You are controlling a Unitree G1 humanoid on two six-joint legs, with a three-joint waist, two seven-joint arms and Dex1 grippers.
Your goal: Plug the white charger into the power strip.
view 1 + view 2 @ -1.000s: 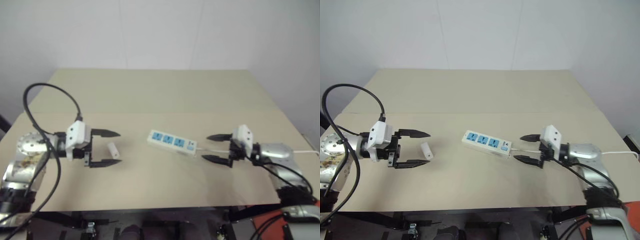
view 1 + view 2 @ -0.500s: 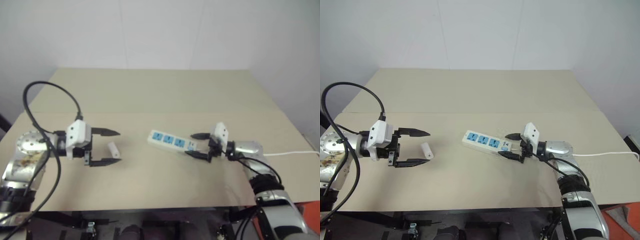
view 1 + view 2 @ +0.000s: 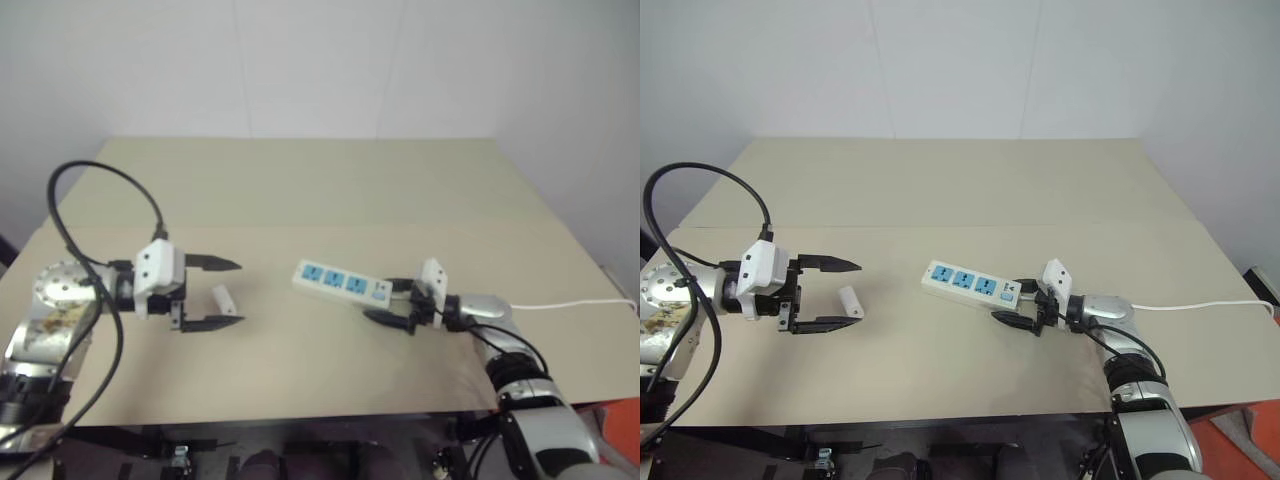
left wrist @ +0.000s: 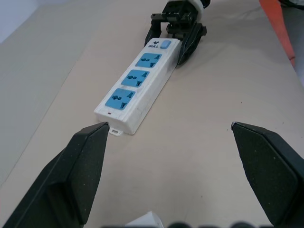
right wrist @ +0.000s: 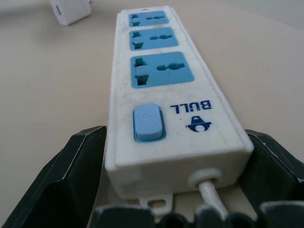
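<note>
charger [image 3: 850,300] is lying on the table [image 3: 940,190] between the spread fingers of the left gripper [image 3: 840,294], well apart from the strip [image 3: 970,284] — nothing is gripping it yet. the right gripper [image 5: 175,180] is reaching in low and nearly level from the cord end, its fingers [image 5: 80,171] standing apart on either side of the strip's switch end, not yet pinching. judging from this, the step in hand is bracing the strip: closing squarely on its long sides and keeping off the cord [image 3: 1200,306] should stop it sliding — then the left arm, pointing inward, can be closing on the charger.
</note>
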